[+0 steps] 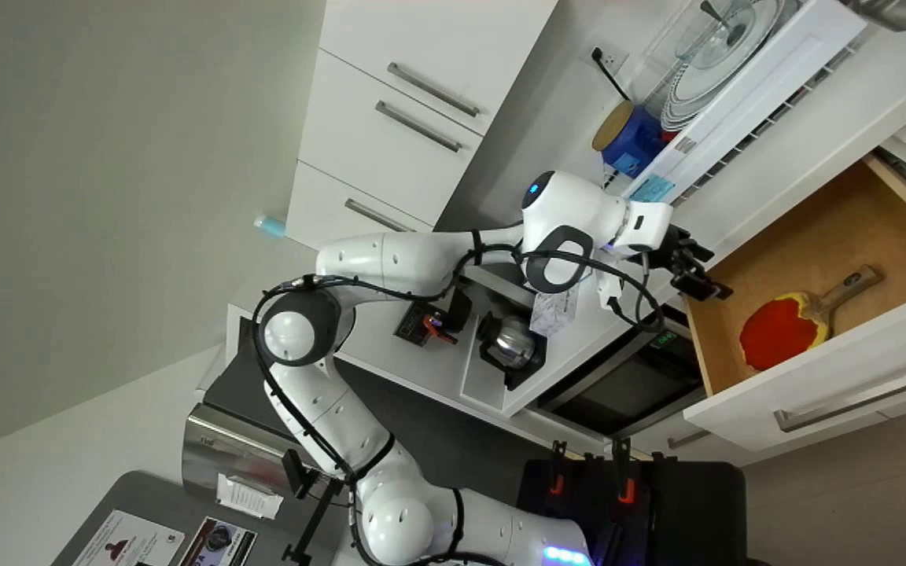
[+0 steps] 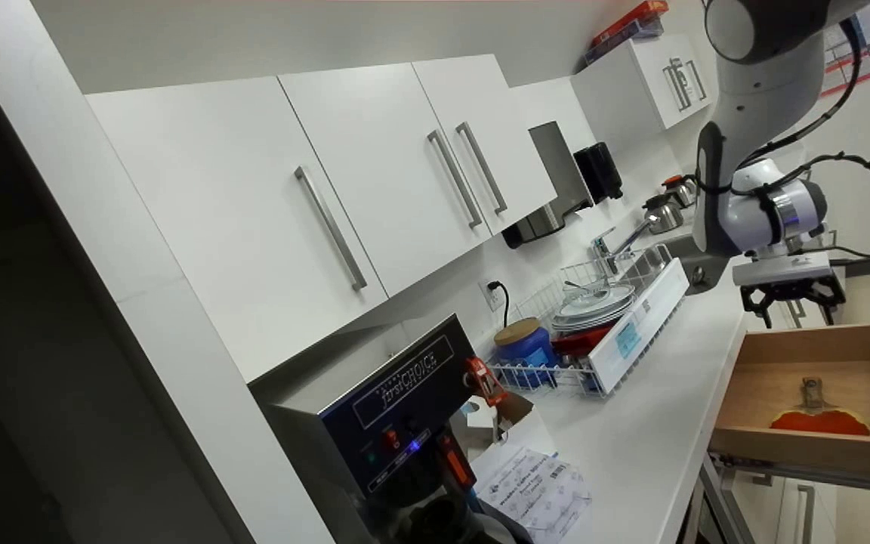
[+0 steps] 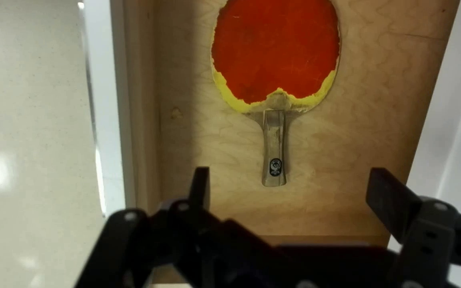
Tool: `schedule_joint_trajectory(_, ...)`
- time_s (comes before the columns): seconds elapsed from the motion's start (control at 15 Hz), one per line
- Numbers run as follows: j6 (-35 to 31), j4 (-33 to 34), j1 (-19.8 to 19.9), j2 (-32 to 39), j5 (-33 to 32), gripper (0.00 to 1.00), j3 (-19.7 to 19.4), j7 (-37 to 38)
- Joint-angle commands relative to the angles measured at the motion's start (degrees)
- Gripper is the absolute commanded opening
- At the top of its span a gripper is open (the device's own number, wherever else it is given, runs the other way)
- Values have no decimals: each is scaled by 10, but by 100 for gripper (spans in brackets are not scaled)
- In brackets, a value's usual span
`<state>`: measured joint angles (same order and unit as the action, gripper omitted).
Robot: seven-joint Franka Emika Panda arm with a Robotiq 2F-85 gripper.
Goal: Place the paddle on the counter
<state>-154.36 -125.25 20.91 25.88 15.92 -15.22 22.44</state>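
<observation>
The paddle, with a red blade, torn yellow edge and pale wooden handle, lies flat in an open wooden drawer (image 1: 885, 212). It shows in both exterior views (image 1: 785, 332) (image 2: 820, 421) and in the wrist view (image 3: 275, 52), handle towards my jaws. My gripper (image 3: 289, 172) is open and empty above the drawer, its fingers wide apart on either side of the handle's end, not touching it. The gripper also shows in both exterior views (image 1: 712, 275) (image 2: 798, 321). The pale counter (image 1: 807, 141) runs behind the drawer and also shows in an exterior view (image 2: 631, 431).
A dish rack (image 2: 635, 332) with plates (image 2: 593, 306) and a blue jar (image 2: 523, 347) stands on the counter. A coffee machine (image 2: 397, 408) and a printed paper-covered box (image 2: 537, 487) are further along. The drawer's white front (image 1: 838, 377) stands pulled out over the floor.
</observation>
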Motion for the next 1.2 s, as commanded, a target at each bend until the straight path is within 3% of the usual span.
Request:
schedule_joint_trajectory(0.0,-1,14,-9,19,18,100,-6,-4)
schedule_joint_trajectory(0.47,-1,24,-10,35,19,100,-8,-4)
schedule_joint_trajectory(1.13,-50,130,21,183,49,100,22,-12)
